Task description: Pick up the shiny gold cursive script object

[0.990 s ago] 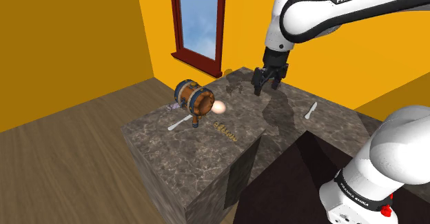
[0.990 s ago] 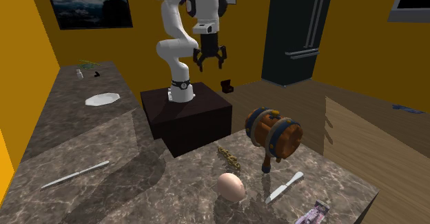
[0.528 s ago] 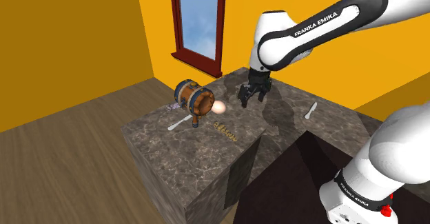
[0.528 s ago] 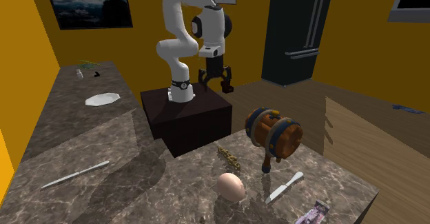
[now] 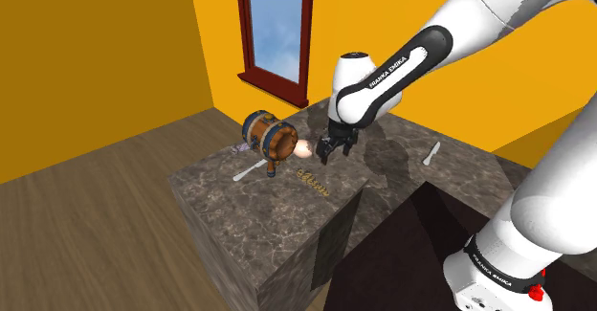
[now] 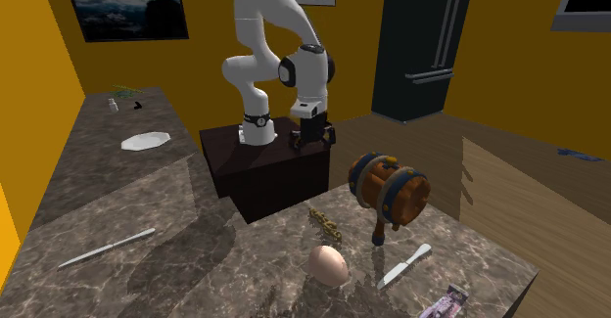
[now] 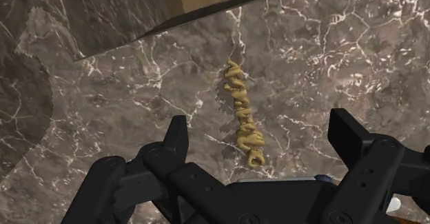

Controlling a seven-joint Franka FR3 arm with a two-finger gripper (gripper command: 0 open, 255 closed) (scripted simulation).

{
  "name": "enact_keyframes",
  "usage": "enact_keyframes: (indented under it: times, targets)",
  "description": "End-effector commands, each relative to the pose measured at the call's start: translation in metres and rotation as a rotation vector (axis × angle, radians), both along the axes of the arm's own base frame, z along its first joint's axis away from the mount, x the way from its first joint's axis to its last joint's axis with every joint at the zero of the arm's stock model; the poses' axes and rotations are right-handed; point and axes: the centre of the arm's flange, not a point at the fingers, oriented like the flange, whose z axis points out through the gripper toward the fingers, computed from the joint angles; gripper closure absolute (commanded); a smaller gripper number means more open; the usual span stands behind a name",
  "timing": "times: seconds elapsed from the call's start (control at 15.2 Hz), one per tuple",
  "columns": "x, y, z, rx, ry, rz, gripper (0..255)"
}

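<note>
The gold cursive script object point(image 7: 242, 113) lies flat on the dark marble table point(image 7: 110, 105), a thin wavy strip. It also shows as a small gold strip point(image 5: 312, 181) near the table's front edge in the shoulder view and as a gold strip point(image 6: 326, 225) beside the barrel in the second exterior view. My gripper point(image 5: 326, 152) hangs open above the table, a short way behind the strip. In the wrist view the fingers point(image 7: 177, 141) stand wide apart, with the strip lying below and ahead between them, untouched.
A wooden barrel with blue bands point(image 5: 270, 135) stands close to the strip, with a pale egg point(image 5: 303, 147) beside it. A knife point(image 5: 251, 169) lies by the barrel, and another point(image 5: 432, 153) lies further back. The table edge point(image 5: 344, 196) drops off just past the strip.
The arm has swung down and toward the shoulder view's left, bringing the open gripper from high over the table's back to low near the egg and the gold strip.
</note>
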Motion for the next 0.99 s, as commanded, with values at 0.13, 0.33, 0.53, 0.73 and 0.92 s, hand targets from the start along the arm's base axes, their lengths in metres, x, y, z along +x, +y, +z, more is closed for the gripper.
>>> enact_keyframes:
  times: [0.13,0.33,0.53,0.73,0.92]
  targets:
    - [0.023,0.000,-0.049,-0.009,-0.003,-0.006,0]
    - [0.041,0.000,-0.084,-0.016,-0.005,-0.011,0]
    - [0.060,-0.001,-0.119,-0.023,-0.006,-0.015,0]
    - [0.076,-0.002,-0.151,-0.030,-0.008,-0.020,0]
    - [0.076,-0.002,-0.167,-0.030,-0.008,-0.020,0]
